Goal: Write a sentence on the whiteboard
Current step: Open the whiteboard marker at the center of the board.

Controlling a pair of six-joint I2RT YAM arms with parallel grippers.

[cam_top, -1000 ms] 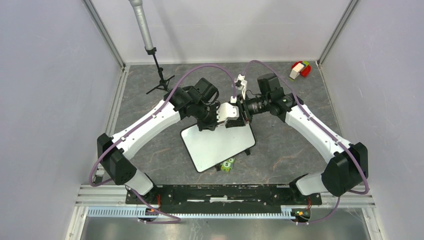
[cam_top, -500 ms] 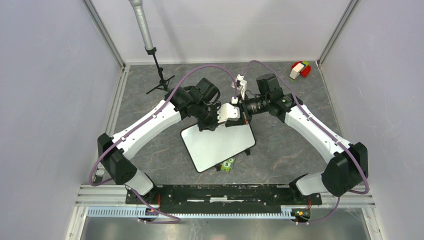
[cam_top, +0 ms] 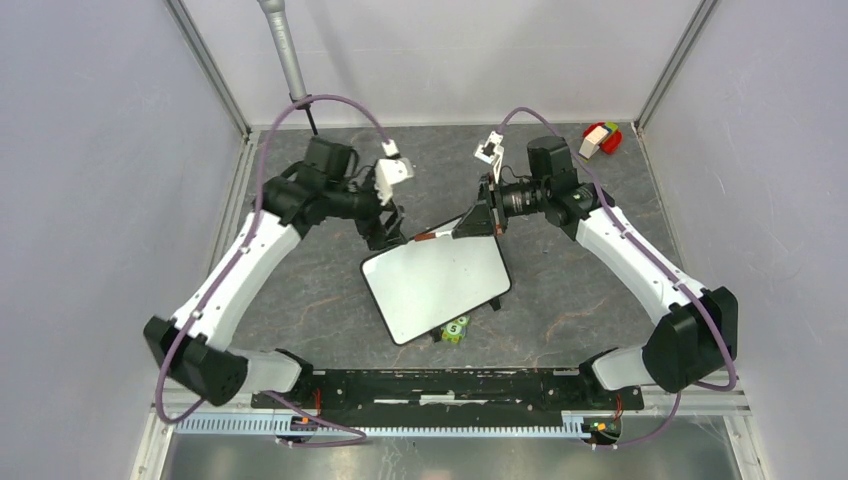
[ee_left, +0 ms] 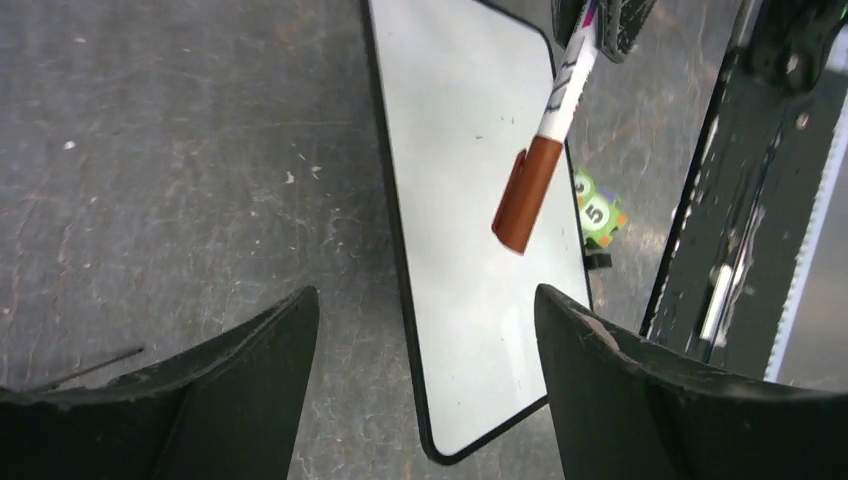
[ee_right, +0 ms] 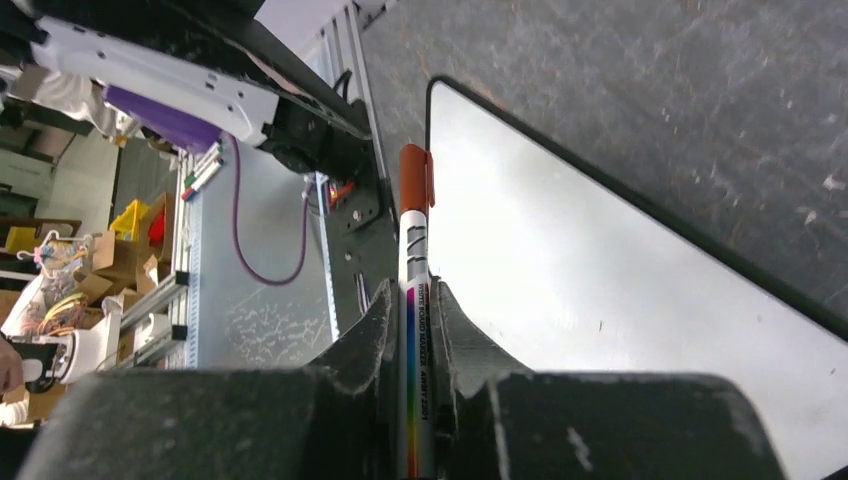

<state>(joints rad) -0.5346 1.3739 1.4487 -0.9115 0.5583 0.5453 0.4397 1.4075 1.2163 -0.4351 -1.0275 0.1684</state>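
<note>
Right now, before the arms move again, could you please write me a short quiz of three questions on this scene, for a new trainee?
1. True or false: the whiteboard already carries writing.
2. Which end effector grips the marker? A) the left one B) the right one C) neither
3. Fill in with "on" or "off": the reddish-brown cap is ___ the marker.

Key
1. False: the surface is blank.
2. B: the right end effector is closed on the marker's barrel and holds it over the board's far edge.
3. On: so the tip cannot write yet.
</note>
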